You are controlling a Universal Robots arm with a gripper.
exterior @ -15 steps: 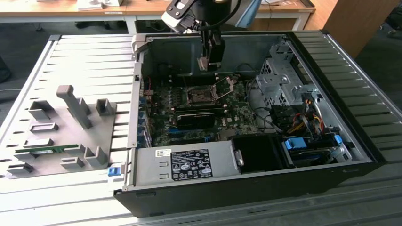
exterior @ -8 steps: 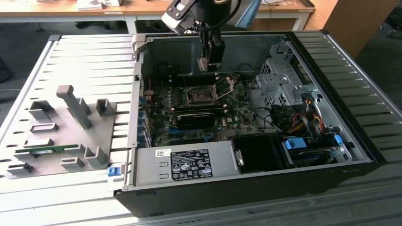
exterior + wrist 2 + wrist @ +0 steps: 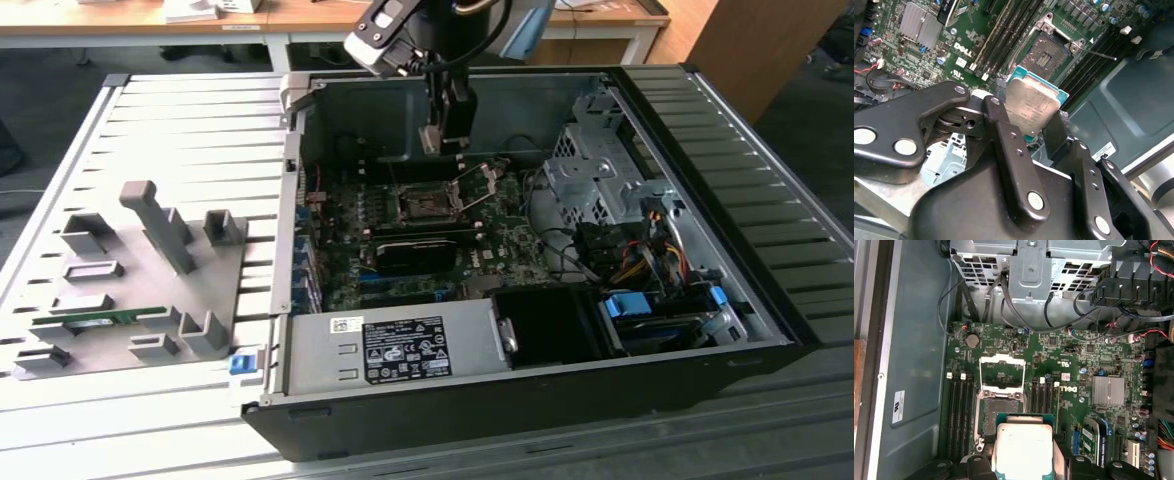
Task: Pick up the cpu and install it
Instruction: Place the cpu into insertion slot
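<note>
The gripper hangs inside the open computer case, low over the motherboard. In the exterior view it sits at about twelve o'clock from the cpu socket. It is clamped on the cpu. In the second wrist view its two black fingers press on opposite edges of the chip, which is held clear of the board with its silver lid facing the camera and its green rim showing along the far edge. In the first wrist view the cpu hovers just short of the socket and partly covers the socket's near edge. The socket is uncovered, and its metal load plate is swung open on the side away from the chip. Black memory slots flank the socket, and a finned silver heatsink lies farther along the board. In the exterior view the grey power supply lies at about six o'clock from the socket, against the case's near wall. A grey fixture plate rests on the slatted table at about nine o'clock from the case, and a green memory stick lies on it.
</note>
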